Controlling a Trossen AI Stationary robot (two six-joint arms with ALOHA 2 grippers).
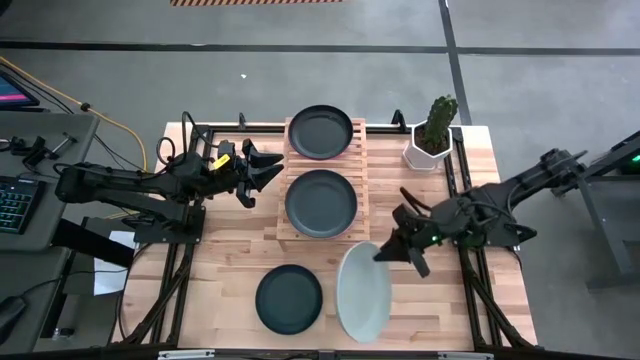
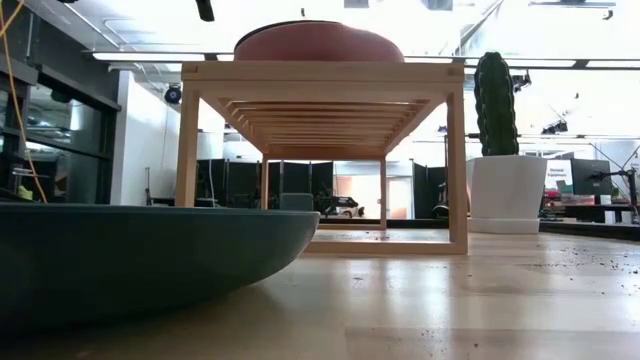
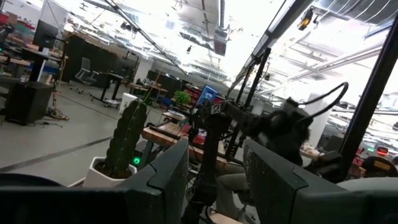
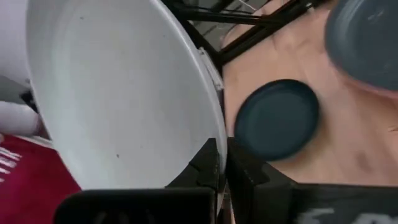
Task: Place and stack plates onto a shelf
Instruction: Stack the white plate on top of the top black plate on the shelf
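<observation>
The wooden slat shelf point(image 1: 320, 180) stands mid-table with two dark plates on top, one at its far end point(image 1: 320, 132) and one at its near end point(image 1: 320, 203). In the low view a pinkish plate point(image 2: 318, 42) sits on the shelf point(image 2: 320, 75). A third dark plate point(image 1: 289, 299) lies flat on the table near the front edge. My right gripper point(image 1: 388, 250) is shut on the pale mint-white plate point(image 1: 363, 292). My left gripper point(image 1: 265, 165) is open and empty beside the shelf's left side. My right gripper pinches the pale plate's rim point(image 4: 219, 124) between its two fingers, one on the inner face and one on the underside. It comes from the table's right, slanting down, onto the plate's far right edge point(image 1: 378, 252). The plate is steeply tilted; whether its lower edge touches the table I cannot tell.
A white pot with a cactus point(image 1: 432, 150) stands at the far right of the table, close to the shelf's far end. Black frame rails point(image 1: 465, 190) run along the table's sides. The dark plate on the table fills the low view's left foreground point(image 2: 140, 260).
</observation>
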